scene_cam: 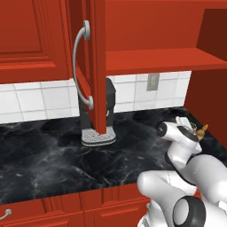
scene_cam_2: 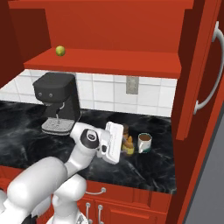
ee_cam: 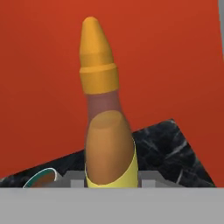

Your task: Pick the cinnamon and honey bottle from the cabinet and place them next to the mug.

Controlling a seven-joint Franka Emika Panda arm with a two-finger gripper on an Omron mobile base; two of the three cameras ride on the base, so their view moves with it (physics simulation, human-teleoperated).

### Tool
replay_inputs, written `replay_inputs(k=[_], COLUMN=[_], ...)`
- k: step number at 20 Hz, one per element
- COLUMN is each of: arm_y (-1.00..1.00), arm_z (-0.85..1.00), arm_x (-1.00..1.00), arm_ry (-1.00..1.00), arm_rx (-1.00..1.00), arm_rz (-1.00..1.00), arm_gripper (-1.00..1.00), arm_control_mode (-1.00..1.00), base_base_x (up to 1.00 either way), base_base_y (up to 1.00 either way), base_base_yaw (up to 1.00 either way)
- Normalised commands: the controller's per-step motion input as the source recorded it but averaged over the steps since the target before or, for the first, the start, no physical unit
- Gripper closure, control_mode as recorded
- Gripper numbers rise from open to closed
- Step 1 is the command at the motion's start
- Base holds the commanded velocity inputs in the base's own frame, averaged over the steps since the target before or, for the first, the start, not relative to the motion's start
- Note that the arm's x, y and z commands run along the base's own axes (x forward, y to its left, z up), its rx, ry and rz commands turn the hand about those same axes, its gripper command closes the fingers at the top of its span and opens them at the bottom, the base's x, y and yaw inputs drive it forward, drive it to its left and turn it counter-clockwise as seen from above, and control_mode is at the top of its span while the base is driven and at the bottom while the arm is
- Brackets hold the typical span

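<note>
Gripper (scene_cam_2: 124, 148) clamped on honey bottle (ee_cam: 105, 131), jaws narrow against its sides, low over black marble counter (scene_cam_2: 153, 168). Pointed orange top aimed away from the hand. Just beside it, brown cinnamon (scene_cam_2: 125, 130) standing on the counter, then mug (scene_cam_2: 145, 142) close to the right. Farther back at left, black coffee machine (scene_cam_2: 59, 103). Above, red cabinet (scene_cam_2: 109, 61) shelf with small green ball (scene_cam_2: 60, 51); door open, long grey handle (scene_cam: 79, 66).

No legible text on anything
</note>
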Motion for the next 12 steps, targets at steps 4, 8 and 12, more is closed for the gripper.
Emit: replay_inputs(k=[4,8,12], arm_y=[0.09,0.29,0.32], arm_z=[-0.36,-0.66,-0.70], arm_x=[0.00,0.00,0.00], arm_ry=[0.07,0.00,0.00], arm_rx=[-0.11,0.00,-0.01], arm_rz=[-0.02,0.00,0.00], arm_gripper=[1.00,1.00,1.00], arm_control_mode=[-1.00,-1.00,-1.00], base_base_x=[0.00,0.00,0.00], base_base_y=[0.00,0.00,0.00], base_base_yaw=[0.00,0.00,0.00])
